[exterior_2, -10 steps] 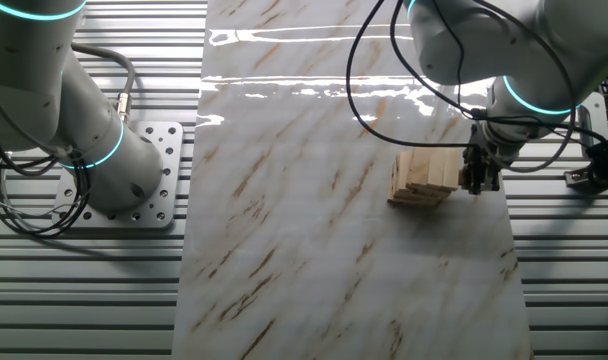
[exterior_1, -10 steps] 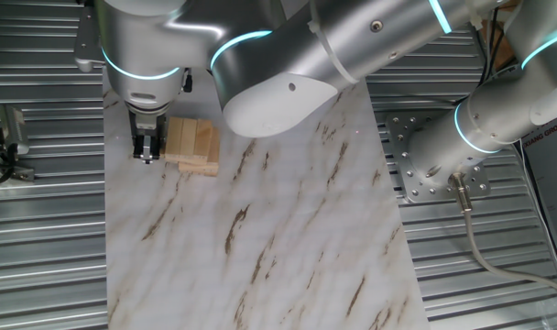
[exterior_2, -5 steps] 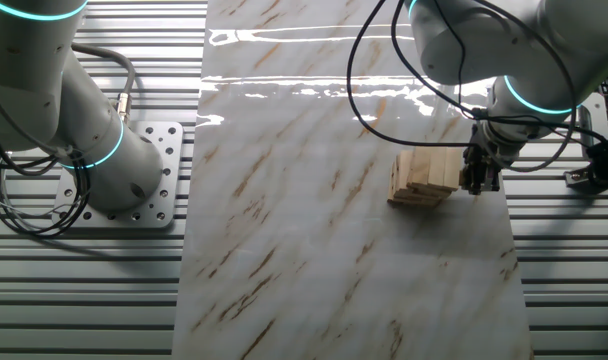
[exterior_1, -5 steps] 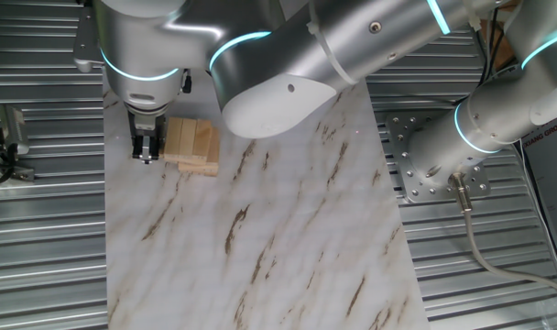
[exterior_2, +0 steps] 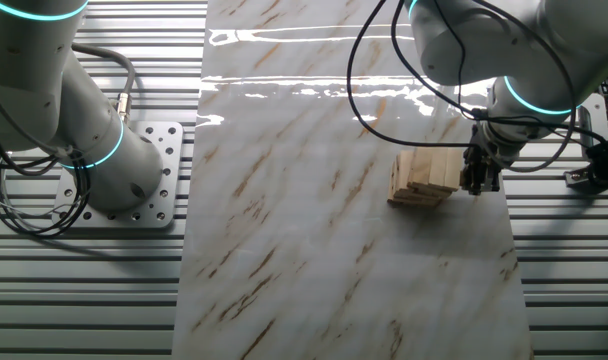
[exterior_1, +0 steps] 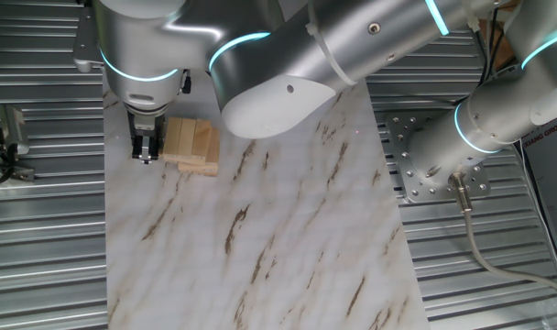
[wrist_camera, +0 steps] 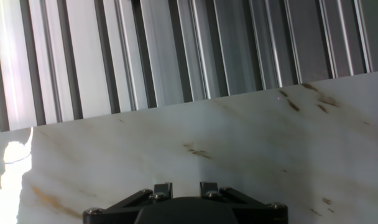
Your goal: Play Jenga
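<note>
The Jenga stack (exterior_1: 193,145) is a small pile of pale wood blocks near the far left edge of the marble board. In the other fixed view the Jenga stack (exterior_2: 424,178) sits near the board's right edge. My gripper (exterior_1: 147,156) points down right beside the stack's left side, its dark fingers close together and holding nothing. In the other fixed view the gripper (exterior_2: 478,186) stands at the stack's right side, at block height. The hand view shows the gripper's fingers (wrist_camera: 183,188) over bare marble, with the ribbed metal table beyond; the stack is out of that view.
The marble board (exterior_1: 260,229) lies on a ribbed metal table (exterior_1: 40,229). My arm's base (exterior_2: 124,180) stands beside the board. A second arm base (exterior_1: 443,156) and cables are on the other side. A small fixture (exterior_1: 8,133) sits left of the board.
</note>
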Available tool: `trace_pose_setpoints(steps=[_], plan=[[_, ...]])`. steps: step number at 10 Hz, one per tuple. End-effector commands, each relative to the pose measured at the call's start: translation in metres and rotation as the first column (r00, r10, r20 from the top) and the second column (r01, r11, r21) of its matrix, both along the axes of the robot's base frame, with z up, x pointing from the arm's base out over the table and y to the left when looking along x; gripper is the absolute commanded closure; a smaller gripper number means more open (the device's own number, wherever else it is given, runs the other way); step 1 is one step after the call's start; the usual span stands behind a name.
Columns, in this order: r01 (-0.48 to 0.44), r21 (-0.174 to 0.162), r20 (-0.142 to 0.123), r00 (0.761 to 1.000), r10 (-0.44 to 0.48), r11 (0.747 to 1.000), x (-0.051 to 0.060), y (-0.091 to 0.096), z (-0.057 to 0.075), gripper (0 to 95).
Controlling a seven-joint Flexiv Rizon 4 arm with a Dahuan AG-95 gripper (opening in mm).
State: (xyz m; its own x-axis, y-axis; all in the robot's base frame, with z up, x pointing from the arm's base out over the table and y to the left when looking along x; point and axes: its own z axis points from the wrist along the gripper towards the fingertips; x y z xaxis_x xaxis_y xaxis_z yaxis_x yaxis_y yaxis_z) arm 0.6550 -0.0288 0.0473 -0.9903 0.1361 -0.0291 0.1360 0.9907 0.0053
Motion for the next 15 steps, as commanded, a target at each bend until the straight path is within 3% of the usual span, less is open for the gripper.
trace_pose_setpoints(steps=[1,15], plan=[[-0.002,0.001,0.000,1.000,0.002,1.000,0.0005,0.0000,-0.0007,95.0],[-0.009,0.002,-0.004,1.000,0.009,1.000,0.0043,0.0007,0.0008,95.0]])
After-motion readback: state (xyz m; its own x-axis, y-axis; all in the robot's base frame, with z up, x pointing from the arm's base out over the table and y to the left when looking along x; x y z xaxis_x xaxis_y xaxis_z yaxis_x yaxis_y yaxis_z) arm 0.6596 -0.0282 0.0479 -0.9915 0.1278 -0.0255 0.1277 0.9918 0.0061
